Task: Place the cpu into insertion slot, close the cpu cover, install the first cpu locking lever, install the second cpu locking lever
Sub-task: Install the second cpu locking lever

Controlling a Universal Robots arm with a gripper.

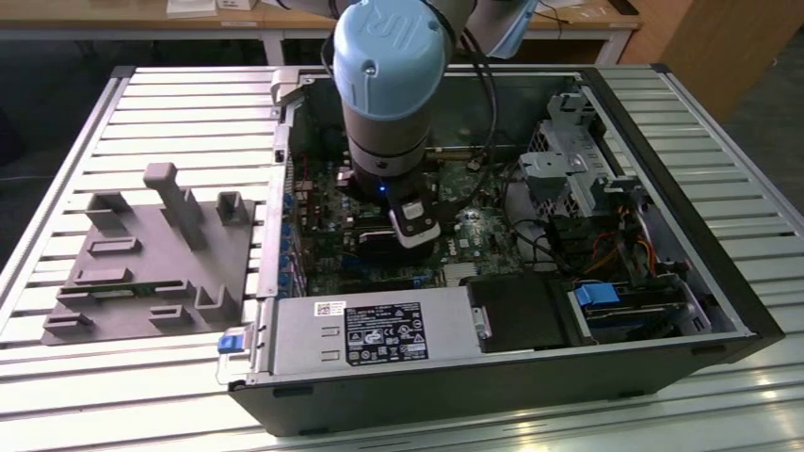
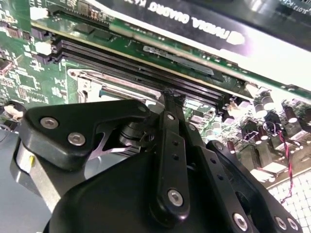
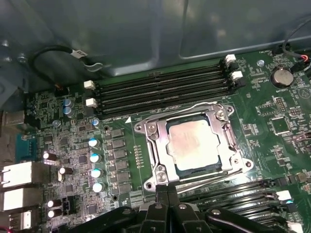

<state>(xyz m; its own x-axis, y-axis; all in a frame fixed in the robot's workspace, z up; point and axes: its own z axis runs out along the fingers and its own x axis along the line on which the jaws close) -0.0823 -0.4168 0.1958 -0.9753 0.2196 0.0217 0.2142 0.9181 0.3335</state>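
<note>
Metal slats of the workbench (image 1: pixel 176 104) carry an open computer case (image 1: pixel 503 377) in the exterior view, with a grey fixture plate (image 1: pixel 151 264) lying toward the exterior view's left. The arm (image 1: pixel 390 85) comes straight down into the case, and its gripper (image 1: pixel 402 247) sits low over the green motherboard (image 1: pixel 484 231), just behind the boxed power supply (image 1: pixel 377 334). In the second wrist view the black fingers (image 2: pixel 171 141) are pressed together, their tip resting on the silver edge of the insertion slot (image 2: pixel 97 80), right beside the long black memory slots (image 2: pixel 141 68); nothing is caught between them. In the first wrist view the cpu (image 3: pixel 197 143) lies flat inside the socket, its dull silver top showing through the square window of the cpu cover (image 3: pixel 155 141), which is folded down over it. One thin locking lever (image 3: pixel 214 172) runs along the socket side nearest the gripper, another lever (image 3: pixel 194 108) along the far side by the memory slots. The closed fingertips (image 3: pixel 167 190) meet at the socket's near edge, touching or almost touching the near lever; I can't tell which.
</note>
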